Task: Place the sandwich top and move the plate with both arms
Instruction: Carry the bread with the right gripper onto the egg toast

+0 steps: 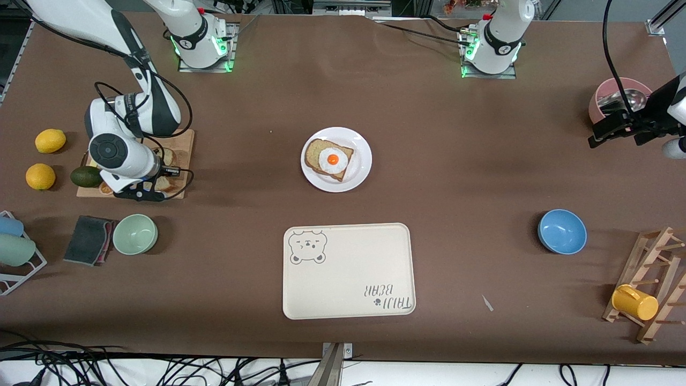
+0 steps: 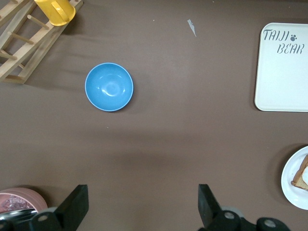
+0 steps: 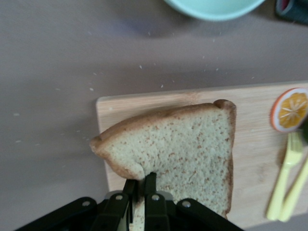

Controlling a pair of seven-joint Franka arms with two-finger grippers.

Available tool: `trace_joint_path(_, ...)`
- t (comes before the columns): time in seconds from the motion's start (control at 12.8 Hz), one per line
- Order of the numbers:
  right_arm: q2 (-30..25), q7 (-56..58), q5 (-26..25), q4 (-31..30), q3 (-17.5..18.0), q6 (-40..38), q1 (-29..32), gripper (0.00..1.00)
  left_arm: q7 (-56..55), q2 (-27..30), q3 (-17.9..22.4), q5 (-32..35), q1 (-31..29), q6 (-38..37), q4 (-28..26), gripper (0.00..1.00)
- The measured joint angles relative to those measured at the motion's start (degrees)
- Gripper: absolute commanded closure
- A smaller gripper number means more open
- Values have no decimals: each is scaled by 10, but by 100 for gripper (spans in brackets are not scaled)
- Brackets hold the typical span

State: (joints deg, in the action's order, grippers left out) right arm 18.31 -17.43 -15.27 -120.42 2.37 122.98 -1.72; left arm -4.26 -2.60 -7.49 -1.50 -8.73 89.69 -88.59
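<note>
The sandwich top (image 3: 187, 144), a plain speckled tan slice, lies over a wooden cutting board (image 3: 250, 103) at the right arm's end of the table. My right gripper (image 3: 142, 185) is shut on its crust edge. In the front view the right gripper (image 1: 140, 194) covers most of the slice (image 1: 167, 157). The white plate (image 1: 360, 143) sits mid-table and bears a bread slice with a fried egg (image 1: 329, 160). My left gripper (image 1: 603, 134) is open and empty, up near a pink bowl. In the left wrist view the left gripper (image 2: 143, 207) hangs over bare table, with the plate (image 2: 293, 185) at the edge.
A cream bear tray (image 1: 348, 273) lies nearer the front camera than the plate. Two lemons (image 1: 50, 140), an avocado (image 1: 86, 176), a green bowl (image 1: 135, 234) and a dark folded cloth surround the board. A blue bowl (image 1: 561, 231), pink bowl (image 1: 616, 96) and rack with yellow mug (image 1: 635, 302) stand at the left arm's end.
</note>
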Motion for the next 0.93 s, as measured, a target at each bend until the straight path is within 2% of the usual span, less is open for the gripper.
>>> trace_joint_path(0.31, 0, -8, 0, 57, 45, -65, -1, 100, 0, 0, 0, 0, 0, 0, 0, 0)
trace_joint_path(0.47, -1, -25, 0, 72, 82, -75, -1, 100, 0, 0, 0, 0, 0, 0, 0, 0)
trace_joint_path(0.62, -2, -74, 0, 82, 138, -76, -2, 100, 0, 0, 0, 0, 0, 0, 0, 0)
trace_joint_path(0.93, -4, -185, 0, 88, 278, -76, -8, 100, 0, 0, 0, 0, 0, 0, 0, 0)
